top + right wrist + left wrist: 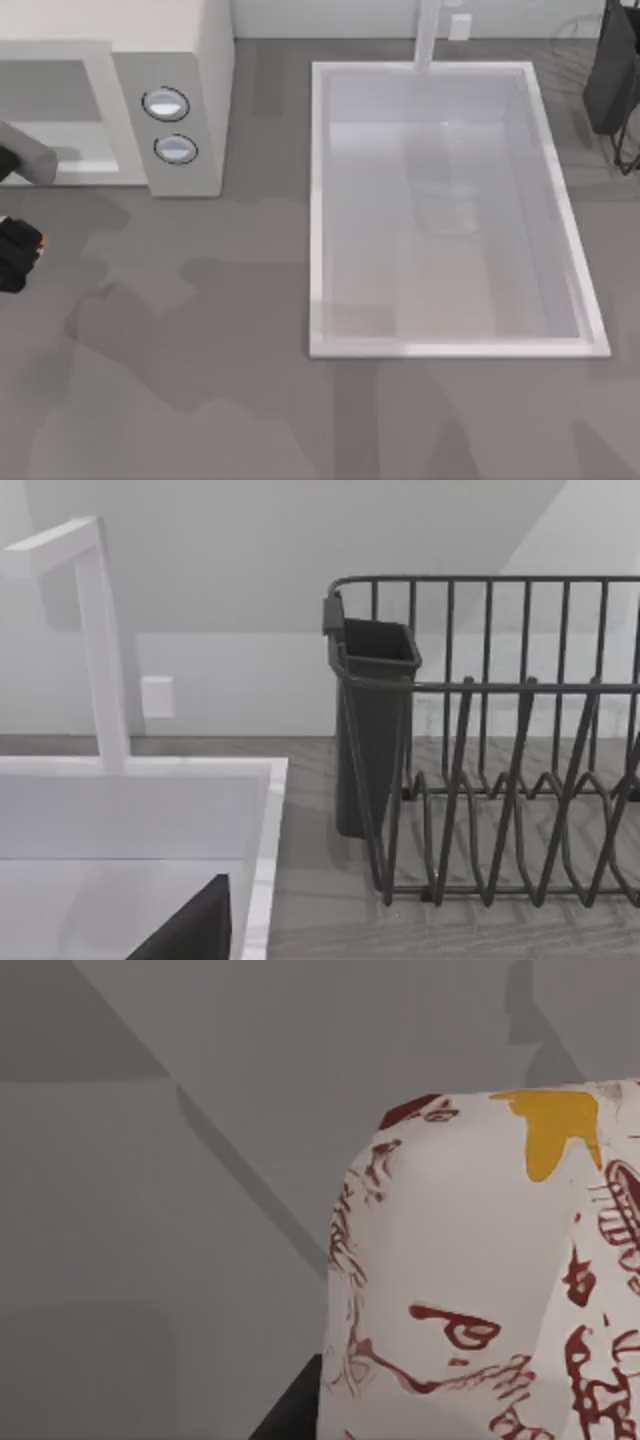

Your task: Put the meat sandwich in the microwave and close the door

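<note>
The microwave at the far left corner of the tabletop has a white body and a light grey side panel, and its two knobs are round and silvery with a pale blue shine. The tabletop is grey with darker grey patches of shadow. The sink basin is white, with pale grey inside, and its faucet is white too. The left gripper at the left edge is black with a small orange spot. The meat sandwich is white with dark red scribbled marks and one yellow-orange patch. The dish rack is dark grey wire, with a dark grey cup.
</note>
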`<state>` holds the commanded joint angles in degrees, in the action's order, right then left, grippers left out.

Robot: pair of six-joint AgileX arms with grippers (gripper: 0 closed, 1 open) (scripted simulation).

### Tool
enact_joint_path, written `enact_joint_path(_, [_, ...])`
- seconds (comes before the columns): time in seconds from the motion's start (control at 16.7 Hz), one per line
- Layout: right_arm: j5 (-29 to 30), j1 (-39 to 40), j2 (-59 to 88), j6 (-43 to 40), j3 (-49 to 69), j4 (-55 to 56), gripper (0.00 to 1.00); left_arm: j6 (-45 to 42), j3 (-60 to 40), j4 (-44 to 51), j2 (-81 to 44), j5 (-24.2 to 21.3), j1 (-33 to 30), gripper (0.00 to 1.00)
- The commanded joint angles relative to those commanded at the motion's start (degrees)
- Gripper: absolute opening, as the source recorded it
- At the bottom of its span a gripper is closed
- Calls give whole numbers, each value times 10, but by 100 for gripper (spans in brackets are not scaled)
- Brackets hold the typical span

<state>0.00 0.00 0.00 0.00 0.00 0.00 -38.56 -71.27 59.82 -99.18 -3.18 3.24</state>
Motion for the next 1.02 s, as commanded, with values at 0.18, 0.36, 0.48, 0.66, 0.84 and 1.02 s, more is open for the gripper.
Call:
enact_joint_path(0.18, [0,0,0,0,0,0,100,24,23,-63,-59,-13,7,0])
enact_joint_path(0.36, [0,0,0,0,0,0,100,64,25,-176,-94,-29,20,0])
enact_joint_path(0.48, [0,0,0,0,0,0,100,94,32,-264,-104,-39,27,0])
enact_joint_path(0.66, [0,0,0,0,0,0,100,139,58,-429,-118,-50,37,0])
enact_joint_path(0.84, [0,0,0,0,0,0,100,166,63,-642,-129,-58,48,0])
enact_joint_path(1.02, [0,0,0,0,0,0,100,205,73,-833,-158,-69,57,0])
